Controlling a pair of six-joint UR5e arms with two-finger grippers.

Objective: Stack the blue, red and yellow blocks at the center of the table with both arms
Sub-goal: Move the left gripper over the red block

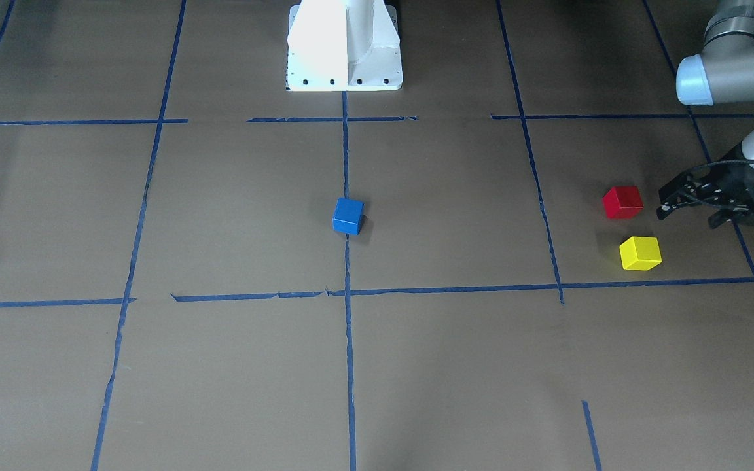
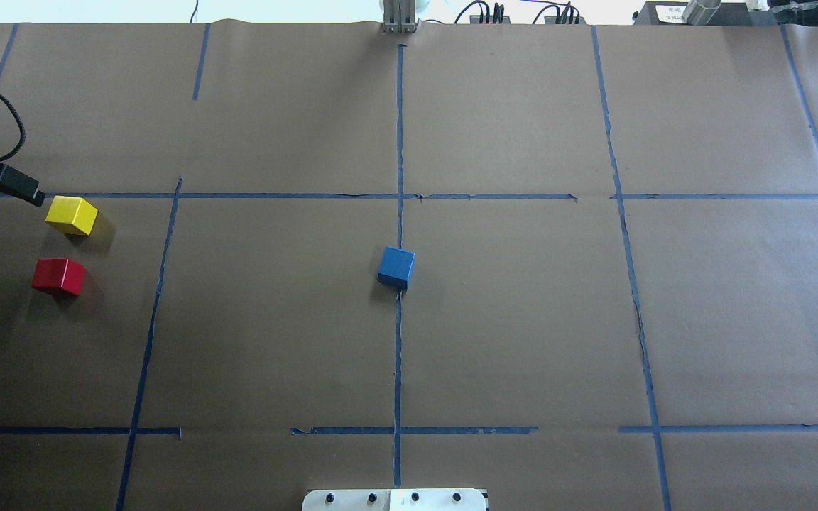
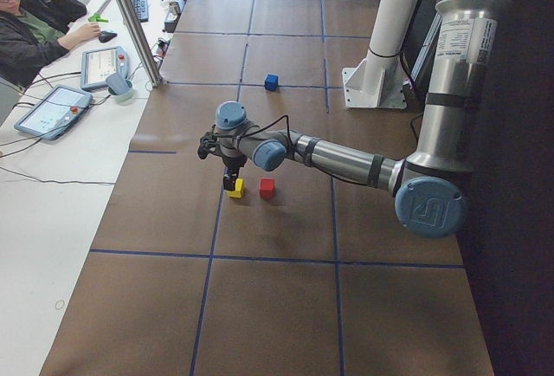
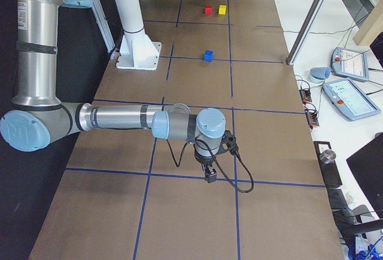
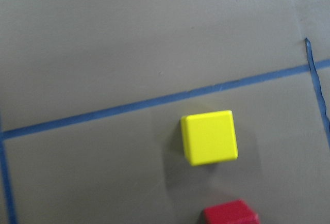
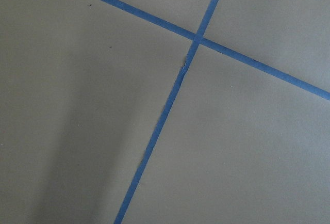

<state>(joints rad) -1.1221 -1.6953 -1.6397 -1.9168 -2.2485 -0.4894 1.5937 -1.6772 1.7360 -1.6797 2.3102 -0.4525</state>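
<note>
The blue block sits alone at the table's centre on the middle tape line, also in the overhead view. The red block and the yellow block lie close together, apart from each other, far out on my left side. My left gripper hovers just beside them, looks open and holds nothing. Its wrist view shows the yellow block below and the red block's edge. My right gripper hangs low over bare table far from the blocks; I cannot tell whether it is open or closed.
The robot's white base stands at the table's near middle edge. Blue tape lines divide the brown table into squares. A side desk with tablets, a metal post and a seated operator lies beyond the far edge.
</note>
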